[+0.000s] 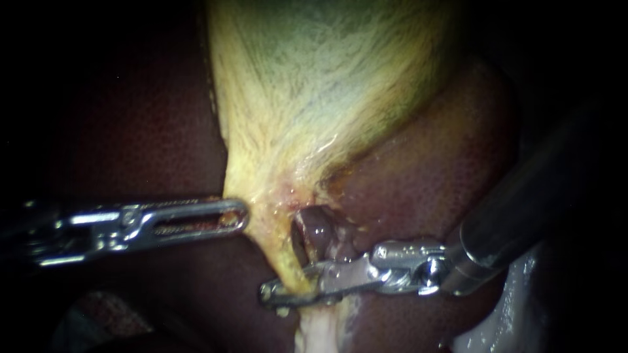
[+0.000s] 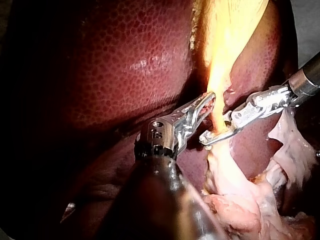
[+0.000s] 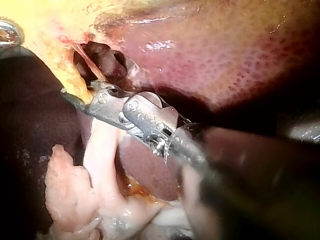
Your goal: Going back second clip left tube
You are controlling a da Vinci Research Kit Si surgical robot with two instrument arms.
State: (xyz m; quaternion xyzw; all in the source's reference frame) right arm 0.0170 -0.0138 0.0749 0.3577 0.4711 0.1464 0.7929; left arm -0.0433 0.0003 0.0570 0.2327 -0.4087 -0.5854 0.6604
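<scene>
The right instrument (image 1: pixel 269 292) comes in from the right; its end effector lies across the tube (image 1: pixel 286 261), at the foot of the yellow strand that runs down from the gallbladder (image 1: pixel 314 85); its jaws are narrow and closed on the tube, one on each side, with the tips poking out just past it. In the right wrist view the tube (image 3: pixel 100 145) comes out pale from under the jaws and runs back beside the shaft to a lump of pale tissue (image 3: pixel 65 185); a dark opening (image 3: pixel 100 55) shows in the tissue just ahead of the jaws. The left instrument (image 1: pixel 243 216) lies level on the tube's other side; its end effector is closed and holds the gallbladder's yellow edge, near the right instrument but apart from it. Dark red liver (image 1: pixel 445 163) lies around both.
</scene>
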